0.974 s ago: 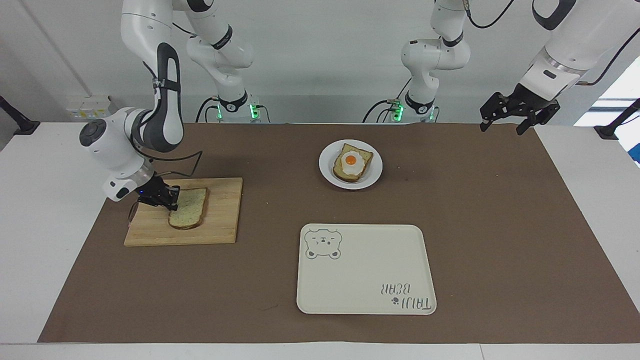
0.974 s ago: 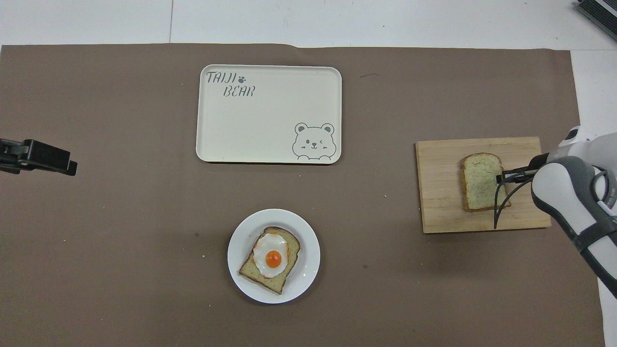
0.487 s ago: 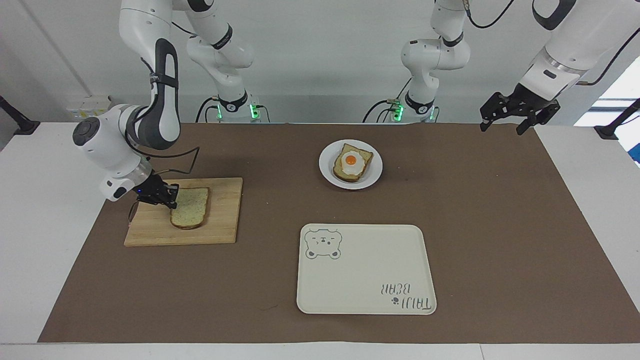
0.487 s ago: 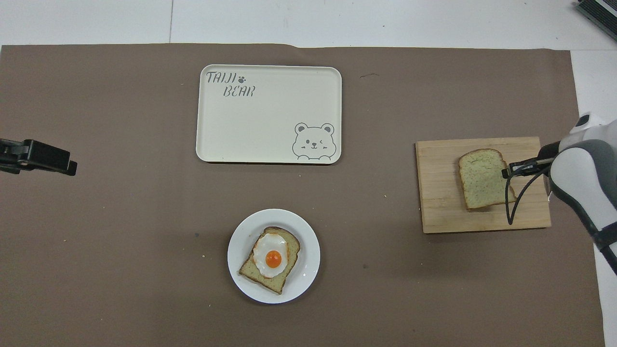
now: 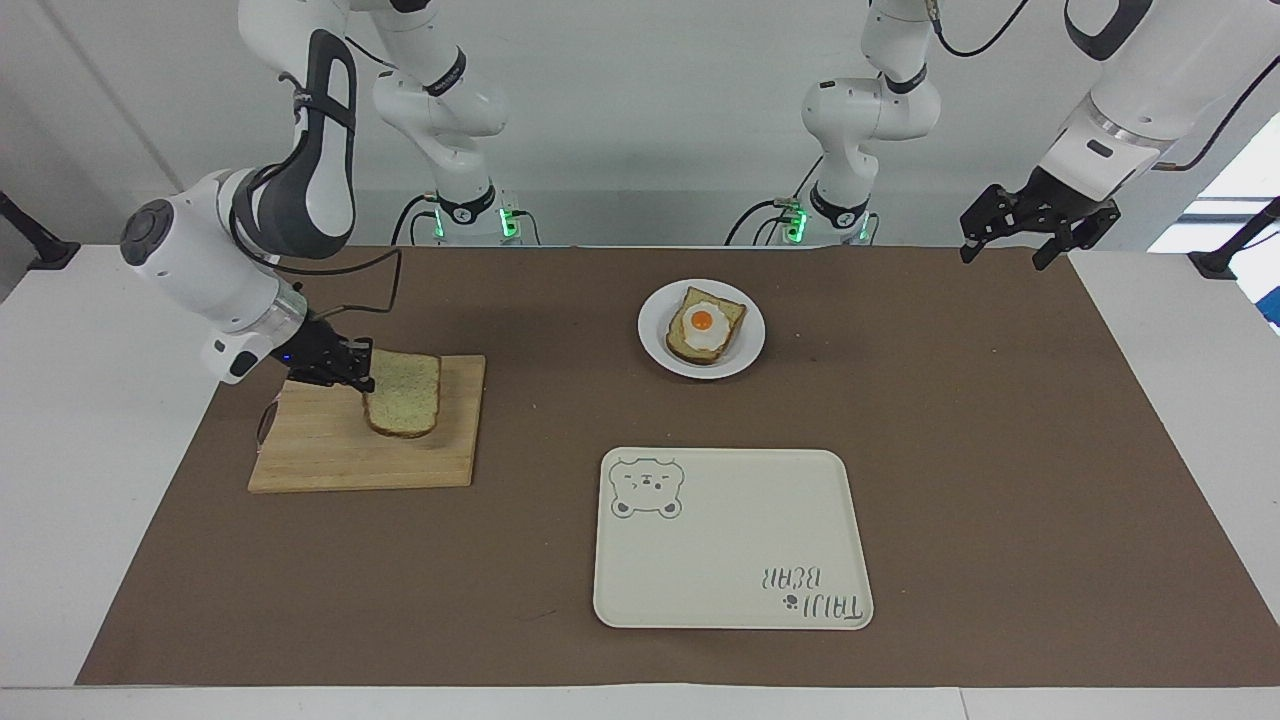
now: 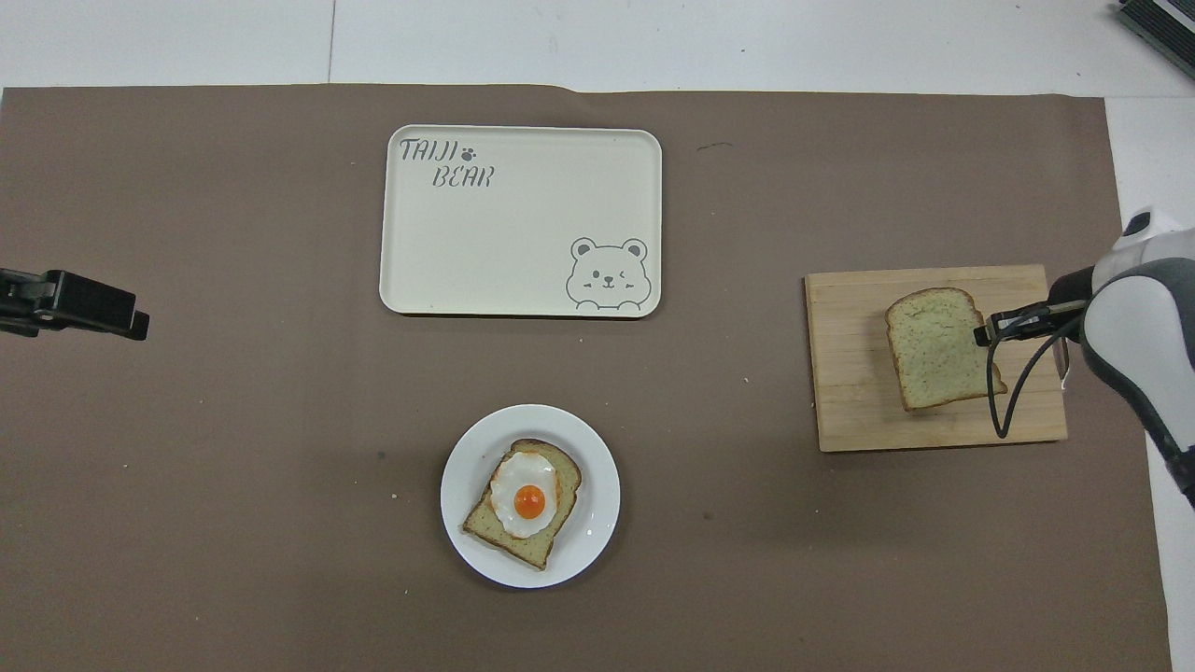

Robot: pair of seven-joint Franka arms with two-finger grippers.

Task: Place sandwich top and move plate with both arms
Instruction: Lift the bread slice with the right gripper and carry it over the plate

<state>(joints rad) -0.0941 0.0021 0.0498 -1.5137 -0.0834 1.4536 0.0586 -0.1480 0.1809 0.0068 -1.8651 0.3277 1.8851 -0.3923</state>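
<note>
Clock positions are read off the overhead view from the middle of the surface (image 6: 233, 467). Nearest the robots, at about 6 o'clock, the plate (image 6: 597, 523) sat flat with the egg-topped slice (image 6: 523, 502) on it, and nothing was covering the egg; so the stacking step hadn't happened.

At about 3 o'clock was the wooden cutting board (image 6: 854, 392), and that's where the action was; the right hand (image 5: 358, 372) was over the board with its fingers pinched onto one edge of the sandwich top (image 5: 403, 393); the slice hung tilted, gripped edge up and a shadow under it; I couldn't tell whether its low edge touched the wood.

At about 9 o'clock the left hand (image 5: 1005, 250) was waiting up in the air over its own end of the surface, fingers spread and holding nothing.

Farthest out, at about 12 o'clock, the cream bear tray (image 6: 523, 224) had nothing on it.

My read: the pickup was basically done and that's all; left to do were carrying the slice over to the plate, laying it on the egg, letting go, then the two-arm plate move; I'd guess the tray was the destination, but that's only a guess.
</note>
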